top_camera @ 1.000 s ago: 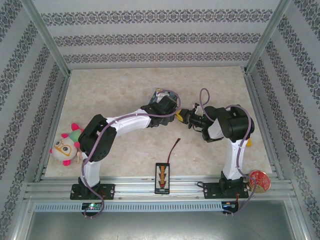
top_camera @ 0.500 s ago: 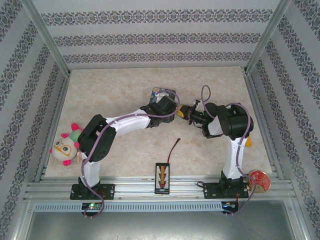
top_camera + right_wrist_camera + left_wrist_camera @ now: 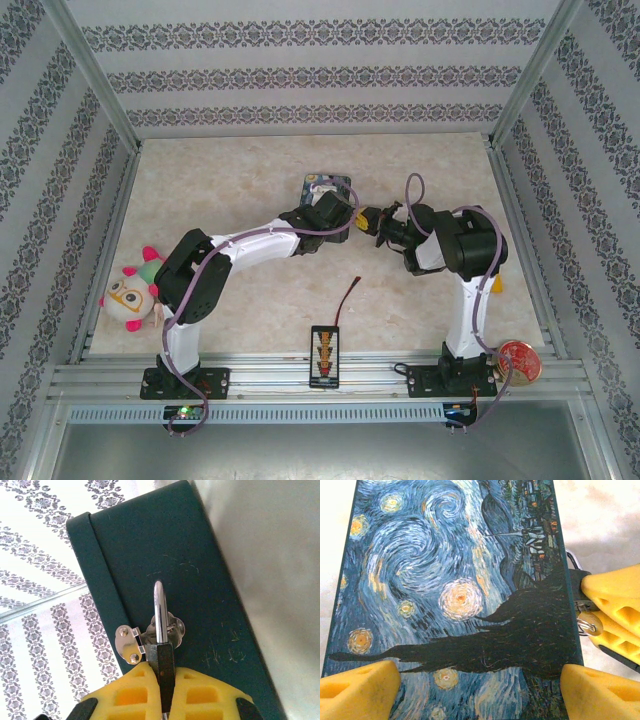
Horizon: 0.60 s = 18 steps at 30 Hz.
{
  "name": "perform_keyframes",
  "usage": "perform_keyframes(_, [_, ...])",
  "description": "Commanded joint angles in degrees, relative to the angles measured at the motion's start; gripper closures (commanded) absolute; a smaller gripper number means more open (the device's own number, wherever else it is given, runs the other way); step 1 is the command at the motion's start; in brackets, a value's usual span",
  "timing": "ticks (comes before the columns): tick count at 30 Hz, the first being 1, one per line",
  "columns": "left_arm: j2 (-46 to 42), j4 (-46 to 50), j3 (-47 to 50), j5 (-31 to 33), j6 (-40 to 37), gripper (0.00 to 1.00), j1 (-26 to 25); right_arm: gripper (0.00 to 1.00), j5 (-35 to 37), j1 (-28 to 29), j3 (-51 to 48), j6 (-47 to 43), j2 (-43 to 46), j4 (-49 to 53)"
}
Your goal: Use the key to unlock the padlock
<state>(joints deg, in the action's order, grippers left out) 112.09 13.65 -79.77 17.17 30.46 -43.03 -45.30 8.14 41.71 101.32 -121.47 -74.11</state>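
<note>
- the right gripper point(image 3: 166, 690) is pinched tight on the dark body of the padlock point(image 3: 165, 662), one yellow finger on each side of it
- the padlock sits at the tin's point(image 3: 445, 580) dark green side wall, and its thin shackle point(image 3: 159, 605) rises out of the grip and passes through the small silver hasp point(image 3: 126, 644) fixed there
- in the left wrist view the padlock is at the tin's right edge, with the right gripper's yellow fingers point(image 3: 615, 595) touching it
- the left gripper point(image 3: 480, 692) has its jaws spread wide, a yellow pad low over each side of the painted lid, near its long edges; whether the pads press on the lid i cannot tell
- from above, the two grippers meet at the tin near the middle of the table point(image 3: 220, 190), the left arm reaching in from the left, the right arm from the right
- the key is too small to make out
- a plush toy point(image 3: 130, 295) lies at the table's left edge, well apart from the tin
- a thin red-and-black wire point(image 3: 348, 297) lies on the table nearer the arm bases
</note>
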Motion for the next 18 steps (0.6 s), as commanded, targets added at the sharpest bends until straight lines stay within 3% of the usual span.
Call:
perform_keyframes(1, [0.85, 8.76, 3.04, -0.83, 2.23, 0.15, 1.54, 1.00, 5.16, -0.94, 0.70, 2.70, 5.28, -5.35])
perform_keyframes(18, [1.70, 9.78, 1.50, -3.78, 2.69, 0.17, 4.08, 1.00, 0.82, -2.03, -5.97, 1.57, 9.65, -5.44])
